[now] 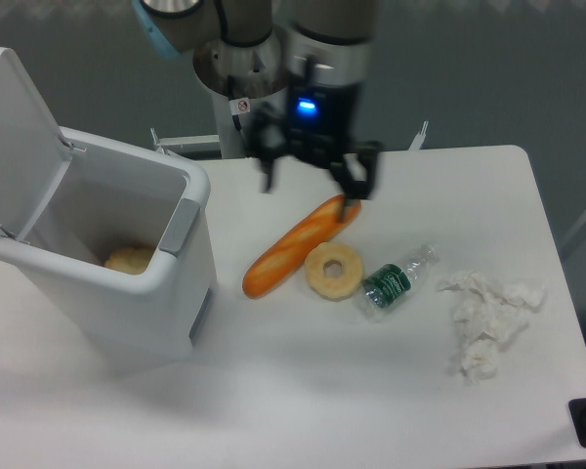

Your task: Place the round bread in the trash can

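Note:
The round bread [130, 259] lies inside the trash can [127, 303], only its golden top showing over the front rim. The white can stands at the table's left with its flip lid [15, 137] raised. My gripper [313, 184] hovers to the right of the can, over the upper end of the baguette, open with nothing between its fingers [356, 186].
A long orange baguette [298, 244] lies diagonally mid-table. A pale ring-shaped bread [333, 271] touches its lower side. A small green-labelled bottle [396, 281] lies to the right, and crumpled white tissue [488, 318] sits near the right edge.

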